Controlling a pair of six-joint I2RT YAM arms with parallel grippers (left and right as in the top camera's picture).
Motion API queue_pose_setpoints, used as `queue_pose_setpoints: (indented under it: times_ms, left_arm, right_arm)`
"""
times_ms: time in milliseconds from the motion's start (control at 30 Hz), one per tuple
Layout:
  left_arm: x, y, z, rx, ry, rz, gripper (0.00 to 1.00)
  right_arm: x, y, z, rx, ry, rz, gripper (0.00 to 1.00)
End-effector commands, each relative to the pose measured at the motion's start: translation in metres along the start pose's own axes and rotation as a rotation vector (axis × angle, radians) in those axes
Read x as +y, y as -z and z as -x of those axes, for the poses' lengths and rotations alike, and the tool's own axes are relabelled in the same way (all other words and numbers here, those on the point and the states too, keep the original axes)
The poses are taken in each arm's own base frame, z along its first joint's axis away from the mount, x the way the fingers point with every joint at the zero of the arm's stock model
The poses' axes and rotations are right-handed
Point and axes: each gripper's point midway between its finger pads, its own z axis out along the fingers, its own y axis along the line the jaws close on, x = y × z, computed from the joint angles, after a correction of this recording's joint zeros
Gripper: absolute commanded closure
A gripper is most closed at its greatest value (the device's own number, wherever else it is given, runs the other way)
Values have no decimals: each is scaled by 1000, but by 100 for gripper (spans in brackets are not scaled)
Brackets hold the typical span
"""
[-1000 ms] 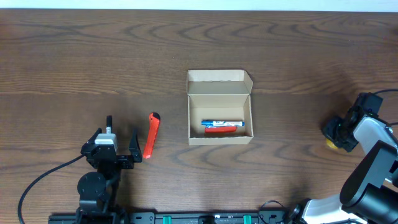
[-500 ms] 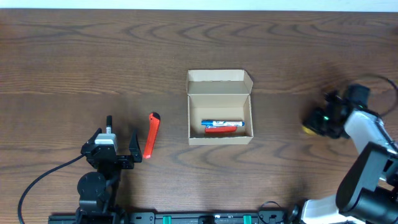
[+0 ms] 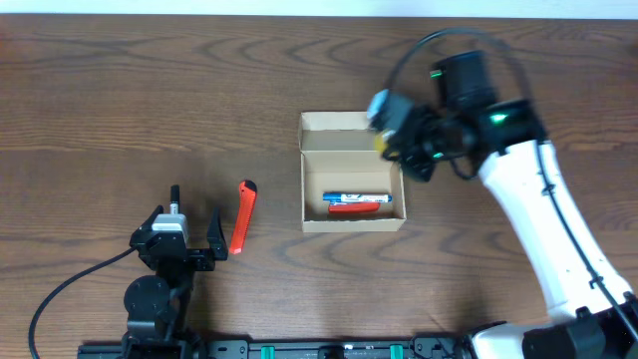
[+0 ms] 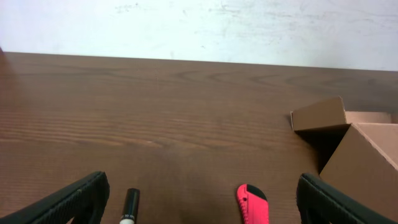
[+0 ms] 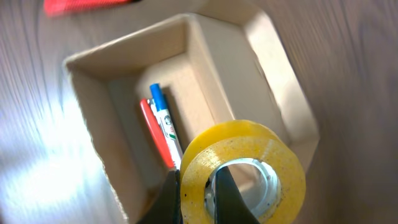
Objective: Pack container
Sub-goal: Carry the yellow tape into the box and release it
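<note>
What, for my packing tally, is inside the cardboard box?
A blue-capped white marker and a red pen lie side by side on the box floor. The right gripper with its yellow tape roll covers the far right corner.

- The bench (image 3: 120,100) is dark brown, with a wavy wood grain.
- The container (image 3: 351,165) is plain tan cardboard, with no print.
- Inside it lie a white marker (image 3: 357,197) with a blue cap and a red pen (image 3: 354,208).
- The cutter (image 3: 242,216) to the left is orange-red, with a dark tip at its far end.
- The tape roll (image 5: 249,140) is glossy yellow around a pale core.
- The right pincer (image 5: 198,196) and left pincer (image 4: 202,202) are black.
- The right arm (image 3: 538,219) is white, with a green light.
</note>
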Motion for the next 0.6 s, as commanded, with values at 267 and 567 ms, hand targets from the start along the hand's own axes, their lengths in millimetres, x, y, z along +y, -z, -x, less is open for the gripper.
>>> queue_pose_setpoints:
  times_ms: [267,567]
  left_arm:
    - [1,-3,-15,33,8,1,5]
    - [1,-3,-15,33,8,2,5]
  right_arm:
    - [9,-64,-23,243,467,102,99]
    - [22,-119,-48,296,426,275,99]
